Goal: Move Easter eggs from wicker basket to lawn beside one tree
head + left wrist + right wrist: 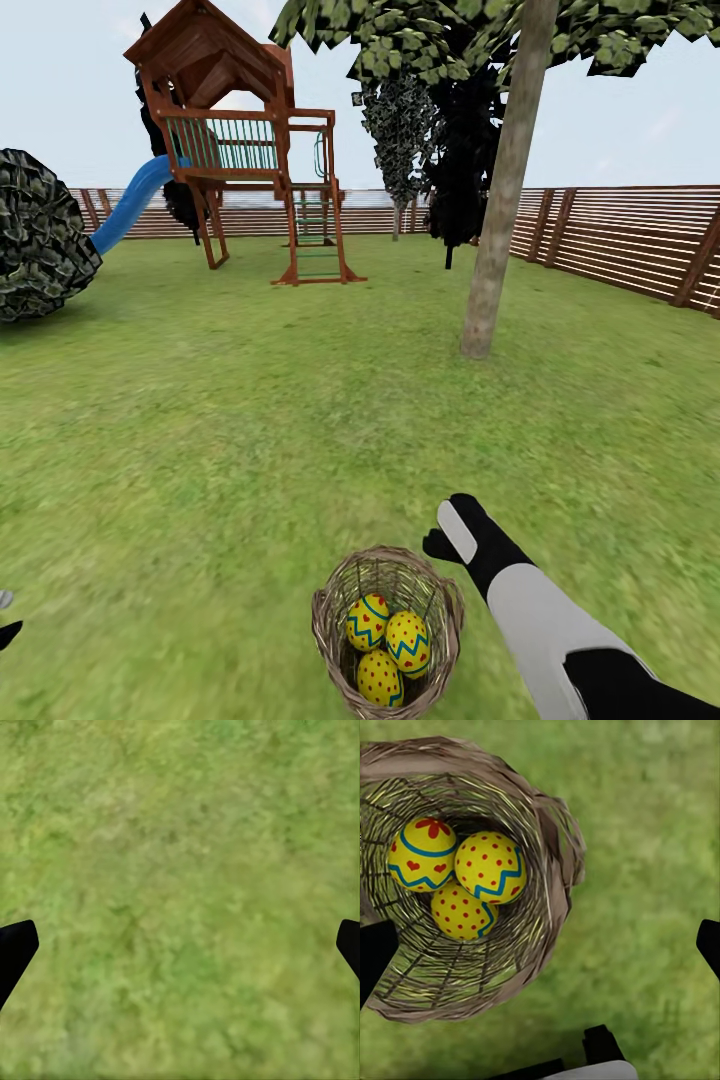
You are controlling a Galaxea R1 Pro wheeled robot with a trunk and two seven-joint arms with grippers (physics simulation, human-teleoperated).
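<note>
**Right hand poised beside a basket with all three eggs inside**

The wicker basket [387, 632] stands upright on the lawn [250, 430] directly in front of the robot, and all three Easter eggs [388, 645] lie in its bottom, bunched together and touching. Nothing has been taken out yet, so the task is at its very start.

The right hand [448, 535] hangs above the grass just beside the basket's rim, on the side toward the tree, not over the opening. Its wrist camera looks nearly straight down, with the basket [465, 877] to one side and bare grass under the rest. The eggs [461, 881] sit deep against the woven wall, which is probably why the hand is held high and pointing down: a steep drop through the mouth looks like the only way in. The dark fingertips [375, 956] sit at opposite edges of that view, so the hand is spread wide and pinching nothing. I judge it must slide sideways over the opening before lowering.

The left hand [180, 945] faces plain grass, its fingertips likewise far apart and empty; it seems parked out of the way.

The tree [500, 200] with the pale trunk rises from the lawn well beyond the basket, a little to the right, so it is the natural drop spot. A wooden play frame [240, 140] with a blue slide, a round bush [35, 235] and the slatted fence [620, 235] stand farther off.
</note>
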